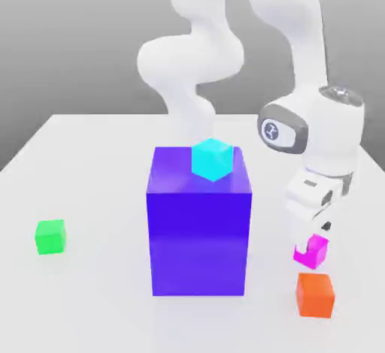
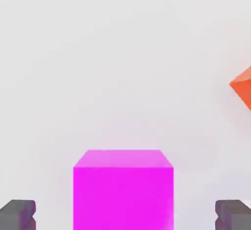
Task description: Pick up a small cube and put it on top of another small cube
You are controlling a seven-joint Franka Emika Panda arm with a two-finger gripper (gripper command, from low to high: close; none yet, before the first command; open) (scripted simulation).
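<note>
The small magenta-pink cube rests on the white table at the exterior view's right, just behind the orange cube. My gripper hangs right over it, fingers down around its top. In the hand view the magenta cube sits midway between the two dark fingertips, which stand wide apart with clear gaps on both sides, so the gripper is open. The small green cube lies far off at the exterior view's left, on the table.
A big blue-purple block stands in the middle between the two cubes, with a cyan cube on its top. An orange cube sits close in front of the magenta one.
</note>
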